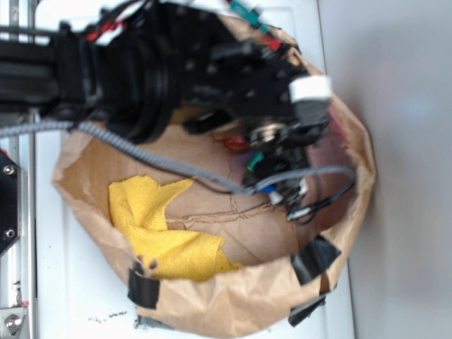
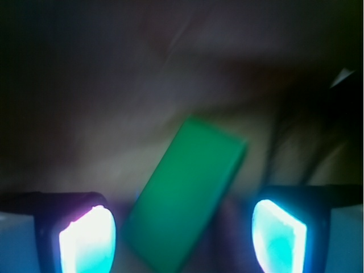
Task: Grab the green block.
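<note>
1. green block (image 2: 185, 199) seen lying tilted between the two glowing fingertips (image 2: 88, 239), gaps visible on both sides
2. gripper (image 2: 182, 236) spread wide, nothing grasped
3. arm positioned inside the paper bag (image 1: 233, 300), yellow cloth (image 1: 166, 233) lying apart on the bag floor

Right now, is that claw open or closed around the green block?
Open: in the wrist view, the gripper fingers stand apart on either side of the green block.

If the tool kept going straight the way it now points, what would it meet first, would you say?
Most likely the green block, which lies tilted between the open tool's glowing fingertips, though how far off it is stays unclear.
</note>
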Controlling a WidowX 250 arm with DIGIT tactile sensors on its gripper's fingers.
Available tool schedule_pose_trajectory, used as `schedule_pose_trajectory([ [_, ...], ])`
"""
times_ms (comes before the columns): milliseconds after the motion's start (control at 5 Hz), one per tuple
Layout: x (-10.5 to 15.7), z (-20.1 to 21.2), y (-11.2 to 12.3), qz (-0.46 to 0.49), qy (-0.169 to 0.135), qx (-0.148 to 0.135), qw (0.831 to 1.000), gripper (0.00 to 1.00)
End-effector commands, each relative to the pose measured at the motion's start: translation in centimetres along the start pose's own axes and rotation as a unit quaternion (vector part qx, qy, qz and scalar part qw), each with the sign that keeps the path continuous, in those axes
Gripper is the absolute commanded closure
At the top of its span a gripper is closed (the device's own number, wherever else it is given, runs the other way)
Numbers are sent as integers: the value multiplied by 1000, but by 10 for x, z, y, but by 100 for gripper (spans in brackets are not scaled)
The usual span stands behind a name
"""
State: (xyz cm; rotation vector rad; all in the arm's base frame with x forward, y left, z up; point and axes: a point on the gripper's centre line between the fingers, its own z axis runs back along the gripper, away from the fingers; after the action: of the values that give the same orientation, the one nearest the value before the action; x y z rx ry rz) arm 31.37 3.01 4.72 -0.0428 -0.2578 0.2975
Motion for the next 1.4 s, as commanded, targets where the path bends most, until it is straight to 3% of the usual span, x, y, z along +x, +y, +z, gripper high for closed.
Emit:
schedule_pose_trajectory([
  [0,16,-2,-22,-13,-32,9,999,0],
  [200,15,-9,-24,-8,-30,29,999,0],
  [400,16,-13,-22,7,-31,42,999,100],
  [1000,18,-17,-19,24,-61,82,994,100],
  [1200,19,-14,-17,27,-62,80,995,100],
])
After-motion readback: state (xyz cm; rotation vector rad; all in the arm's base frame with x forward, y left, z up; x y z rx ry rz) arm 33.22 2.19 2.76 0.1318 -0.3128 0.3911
